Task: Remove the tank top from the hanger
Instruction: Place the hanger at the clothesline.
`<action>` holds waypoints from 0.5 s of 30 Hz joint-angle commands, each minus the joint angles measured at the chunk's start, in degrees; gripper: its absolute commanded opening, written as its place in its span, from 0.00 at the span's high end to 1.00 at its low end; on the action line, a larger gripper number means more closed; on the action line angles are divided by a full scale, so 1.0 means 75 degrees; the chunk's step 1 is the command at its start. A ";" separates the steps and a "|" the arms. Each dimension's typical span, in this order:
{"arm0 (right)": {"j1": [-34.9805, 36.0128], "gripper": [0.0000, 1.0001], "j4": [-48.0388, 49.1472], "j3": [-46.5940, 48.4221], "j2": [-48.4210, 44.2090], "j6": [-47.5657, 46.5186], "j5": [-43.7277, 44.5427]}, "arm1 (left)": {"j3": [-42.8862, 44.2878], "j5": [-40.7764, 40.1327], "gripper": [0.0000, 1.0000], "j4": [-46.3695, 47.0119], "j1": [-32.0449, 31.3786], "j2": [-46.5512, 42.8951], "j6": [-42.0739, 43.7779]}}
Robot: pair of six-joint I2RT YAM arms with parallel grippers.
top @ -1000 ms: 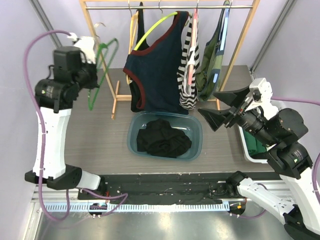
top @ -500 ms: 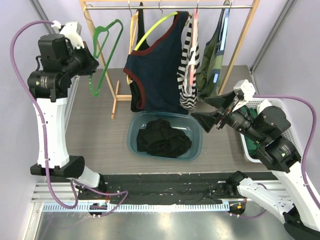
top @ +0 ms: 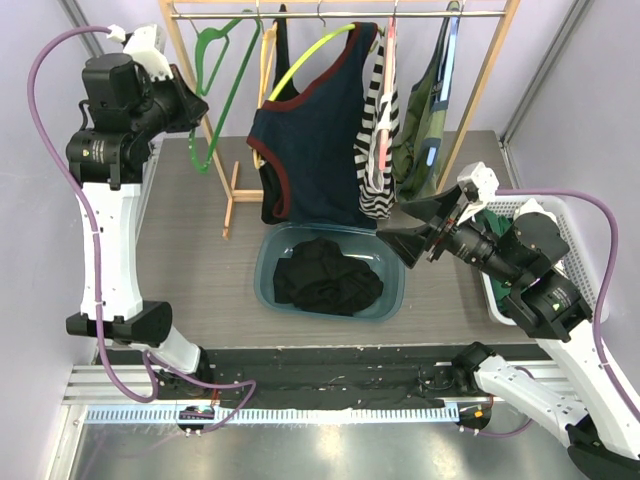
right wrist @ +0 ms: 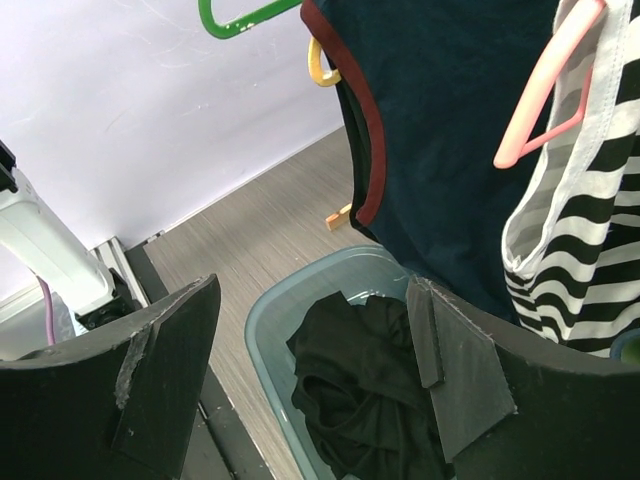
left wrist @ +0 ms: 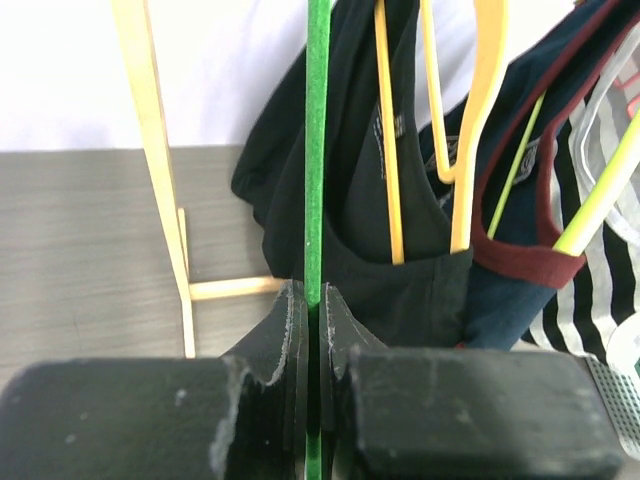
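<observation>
The left pincer, high at the left end of the rack, clamps the green hanger near the rail. A navy tank top hangs on a yellow hanger above the teal basin, which holds black cloth. The right pincer gapes beside the basin's right rim.

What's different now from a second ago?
The left claw, shut on the green hanger, lifted it up toward the rail. The right claw, open, slid leftward toward the hanging clothes. Those clothes and the black garment in the basin stayed put.
</observation>
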 commanded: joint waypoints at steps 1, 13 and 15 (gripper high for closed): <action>-0.0028 0.18 0.0404 -0.0046 -0.0057 0.0082 -0.0129 | -0.0090 -0.0398 1.00 0.1086 -0.0163 -0.0283 0.0174; -0.0016 0.21 0.0346 -0.0105 -0.0255 0.0070 -0.0246 | 0.0812 -0.2052 1.00 0.0583 -0.0772 0.0490 0.0960; -0.0016 0.22 0.0322 -0.0093 -0.0291 0.0070 -0.0211 | 0.0870 -0.2403 1.00 0.0490 -0.0913 0.0607 0.1124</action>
